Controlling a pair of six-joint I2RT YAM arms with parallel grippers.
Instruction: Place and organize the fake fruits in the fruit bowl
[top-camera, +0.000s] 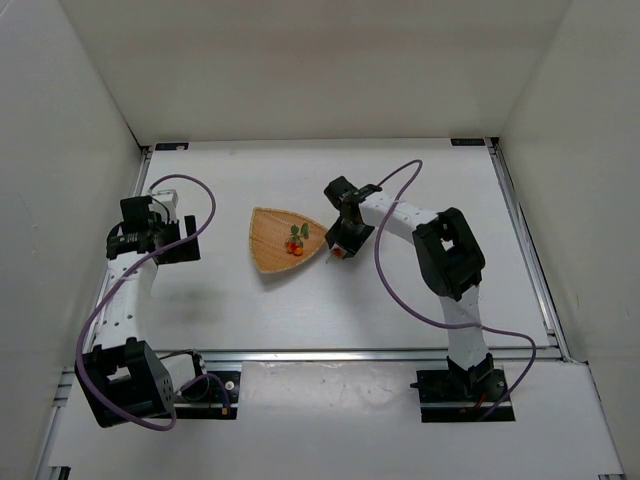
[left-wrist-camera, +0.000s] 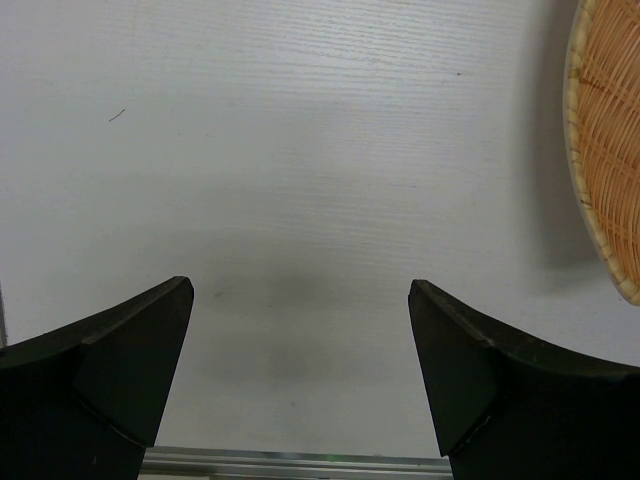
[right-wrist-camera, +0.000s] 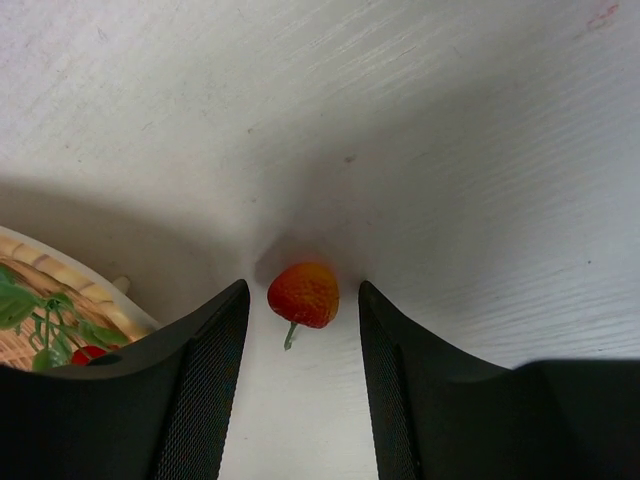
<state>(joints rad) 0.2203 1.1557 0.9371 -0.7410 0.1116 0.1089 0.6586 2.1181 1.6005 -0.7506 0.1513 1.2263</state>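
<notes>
While the left gripper (left-wrist-camera: 300, 285) hangs over bare table (left-wrist-camera: 300, 120) with its fingers spread wide and nothing between them, the right gripper (right-wrist-camera: 303, 290) is down at the table surface just off the right corner of the bowl (top-camera: 268, 238). Its fingers stand apart too, one on each side of a single berry (right-wrist-camera: 303, 293) (orange-red, with a short green stem pointing back toward the wrist camera). That berry lies on the table outside the bowl, and a strip of white shows between it and each finger, so neither one touches it.

From above, the bowl sits near the middle of the table between the two arms, one corner toward the right gripper. It is close to the right gripper and well apart from the left one. A cluster (top-camera: 296, 240) of red and orange balls with green leaves lies inside it, toward the right rim. The right wrist view shows those leaves and one red ball just behind the woven rim at lower left. In the left wrist view only the bowl's curved edge shows, at the far right.
</notes>
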